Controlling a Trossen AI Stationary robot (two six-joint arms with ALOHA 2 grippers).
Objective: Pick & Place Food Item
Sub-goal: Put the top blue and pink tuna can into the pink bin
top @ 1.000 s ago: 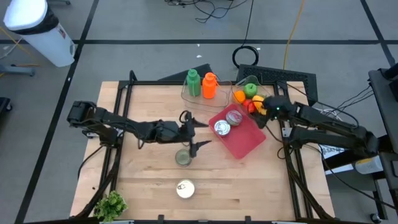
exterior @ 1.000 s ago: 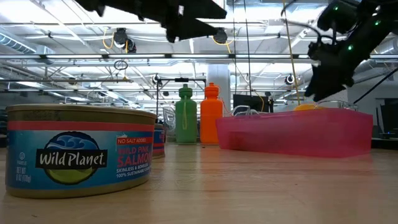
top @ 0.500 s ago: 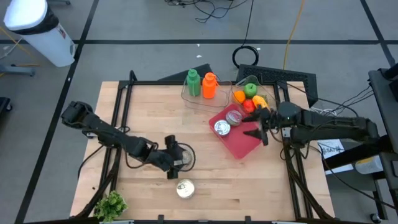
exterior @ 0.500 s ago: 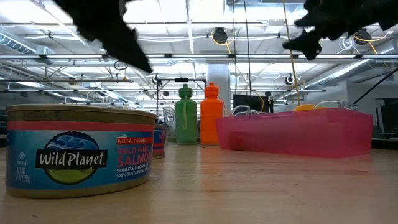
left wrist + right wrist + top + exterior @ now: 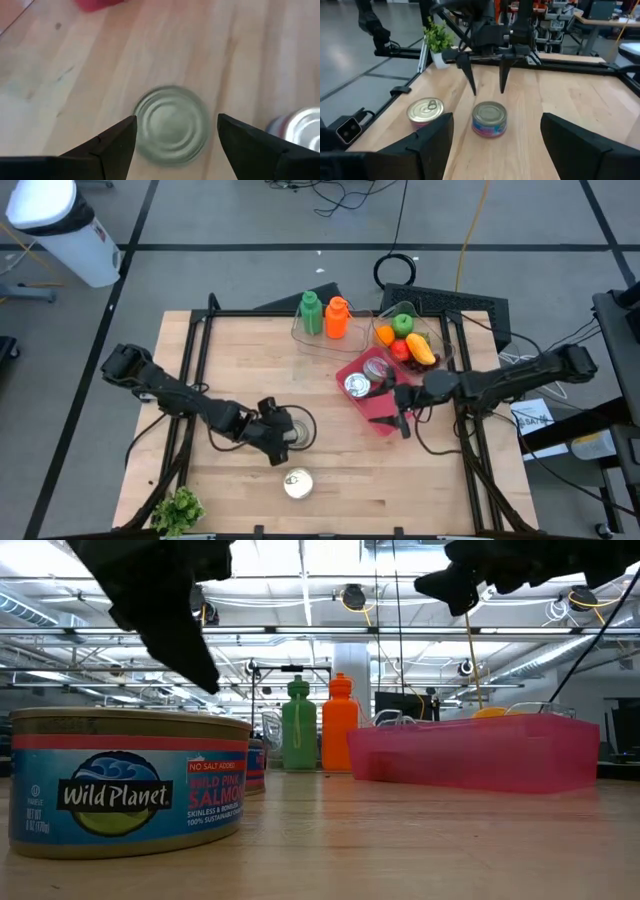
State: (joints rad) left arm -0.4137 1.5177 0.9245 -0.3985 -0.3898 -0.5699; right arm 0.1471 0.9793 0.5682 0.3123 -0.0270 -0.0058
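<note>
Two salmon cans stand upright on the wooden table. One (image 5: 298, 430) sits mid-table, and my left gripper (image 5: 283, 438) hangs open just above it, pointing down. In the left wrist view its lid (image 5: 171, 124) lies between the two fingers; the right wrist view shows the fingertips (image 5: 472, 89) short of the can (image 5: 490, 119). The second can (image 5: 297, 483) stands nearer the near edge and is large in the low view (image 5: 125, 780). My right gripper (image 5: 390, 422) is open, raised over the near corner of the pink tray (image 5: 400, 408), which holds two more cans (image 5: 357, 385).
A green bottle (image 5: 310, 313) and an orange bottle (image 5: 337, 317) stand near the far edge. A clear bowl of fruit (image 5: 405, 338) sits beside the tray's far side. A small plant (image 5: 178, 508) is at the near left corner. Bare wood lies right of the cans.
My left gripper has swung from mid-table toward the near edge, tipped from level to pointing down, and lowered over the mid-table can, staying open. My right gripper has moved from the fruit bowl toward the near and left, over the pink tray. The cans have not moved.
</note>
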